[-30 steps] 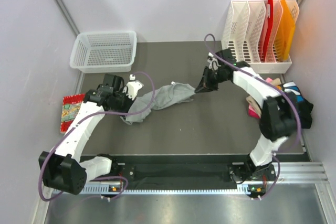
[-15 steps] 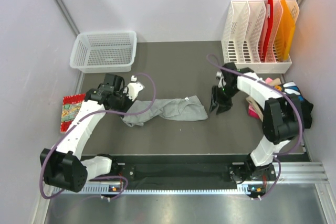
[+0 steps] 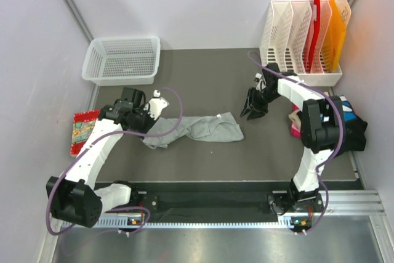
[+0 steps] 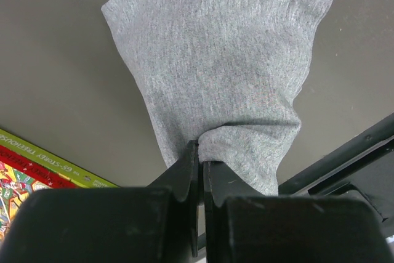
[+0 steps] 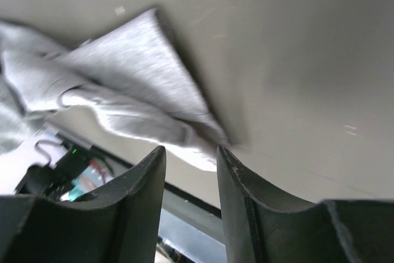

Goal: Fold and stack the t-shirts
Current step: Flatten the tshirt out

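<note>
A plain light grey t-shirt (image 3: pixel 197 129) lies crumpled in a long strip across the middle of the dark table. My left gripper (image 3: pixel 149 117) is shut on its left end; the left wrist view shows the grey cloth (image 4: pixel 234 78) pinched between the closed fingers (image 4: pixel 184 177). My right gripper (image 3: pixel 252 111) is open and empty, just right of and above the shirt's right end. The right wrist view shows that end (image 5: pixel 135 90) lying flat beyond my open gripper (image 5: pixel 192 155). A pile of other t-shirts (image 3: pixel 345 124), black, pink and blue-and-white, sits at the right edge.
A white mesh basket (image 3: pixel 122 60) stands at the back left. A white file rack with red and orange dividers (image 3: pixel 305 41) stands at the back right. A colourful book (image 3: pixel 83 129) lies at the left edge, also seen in the left wrist view (image 4: pixel 37 170).
My right gripper let go of the shirt's right end, which dropped flat onto the table. The right gripper moved a little to the right and lower. My left gripper kept its hold.
</note>
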Available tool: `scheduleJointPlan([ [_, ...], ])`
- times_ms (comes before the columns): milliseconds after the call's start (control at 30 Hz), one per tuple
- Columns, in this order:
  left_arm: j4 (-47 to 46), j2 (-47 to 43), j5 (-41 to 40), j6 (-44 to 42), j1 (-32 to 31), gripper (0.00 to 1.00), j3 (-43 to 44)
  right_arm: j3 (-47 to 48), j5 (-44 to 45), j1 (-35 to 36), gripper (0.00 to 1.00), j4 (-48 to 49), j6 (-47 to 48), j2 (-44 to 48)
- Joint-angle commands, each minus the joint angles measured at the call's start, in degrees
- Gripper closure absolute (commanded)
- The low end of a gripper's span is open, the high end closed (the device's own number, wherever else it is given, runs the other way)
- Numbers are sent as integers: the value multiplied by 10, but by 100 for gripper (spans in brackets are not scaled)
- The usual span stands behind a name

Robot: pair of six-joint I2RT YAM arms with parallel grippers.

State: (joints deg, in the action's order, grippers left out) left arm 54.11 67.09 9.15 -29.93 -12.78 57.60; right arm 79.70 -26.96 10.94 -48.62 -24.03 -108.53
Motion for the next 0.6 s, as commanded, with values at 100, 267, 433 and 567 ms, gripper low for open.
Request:
scheduleJointPlan([
  [100, -8, -1, -1, -5, 3, 100, 1, -24, -105, 24, 61, 46, 10, 34],
  [267, -11, 14, 3, -8, 3, 100, 11, -59, -105, 28, 60, 48, 15, 41],
  [433, -13, 22, 7, -8, 3, 100, 16, -56, -93, 32, 61, 38, 27, 19],
  [567, -16, 23, 9, -7, 3, 100, 21, -37, -82, 34, 62, 37, 34, -9],
])
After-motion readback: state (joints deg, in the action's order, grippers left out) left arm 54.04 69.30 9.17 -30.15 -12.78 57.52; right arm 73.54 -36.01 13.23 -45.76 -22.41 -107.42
